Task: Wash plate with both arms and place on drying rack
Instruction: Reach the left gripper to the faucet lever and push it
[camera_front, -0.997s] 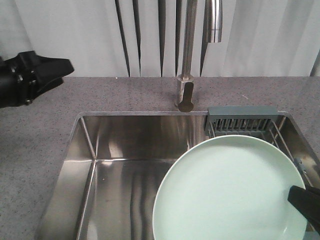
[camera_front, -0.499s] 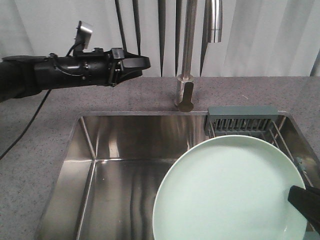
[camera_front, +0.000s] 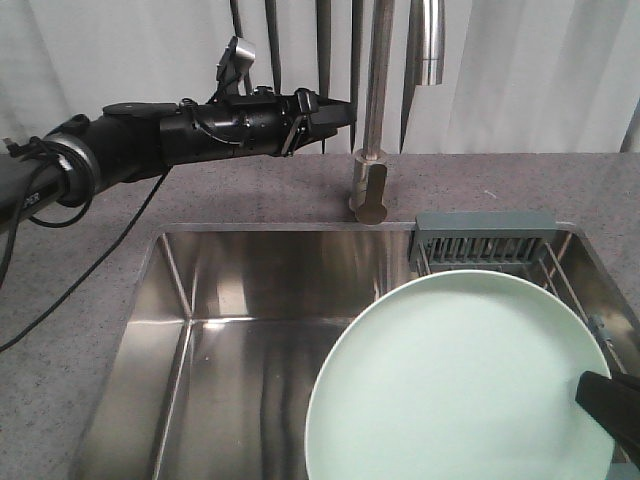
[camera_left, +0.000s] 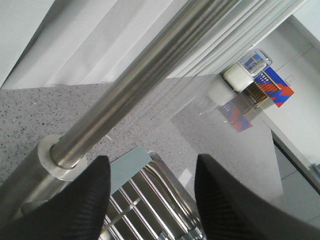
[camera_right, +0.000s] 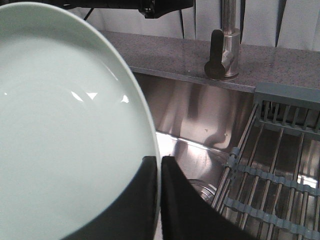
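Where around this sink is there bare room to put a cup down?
The counter left of the sink is bare, as is the strip behind the rack, right of the faucet. The sink's left half is empty too. It is crowded on the right, by the plate and rack.

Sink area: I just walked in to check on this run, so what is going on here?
The right tool is clamped on the rim of the mint-green plate, holding it over the steel sink. The left arm stretches across the counter, and the left tool is open just beside the faucet stem, not gripping it. No water is visible. The plate is not yet on the drying rack at the sink's right side.
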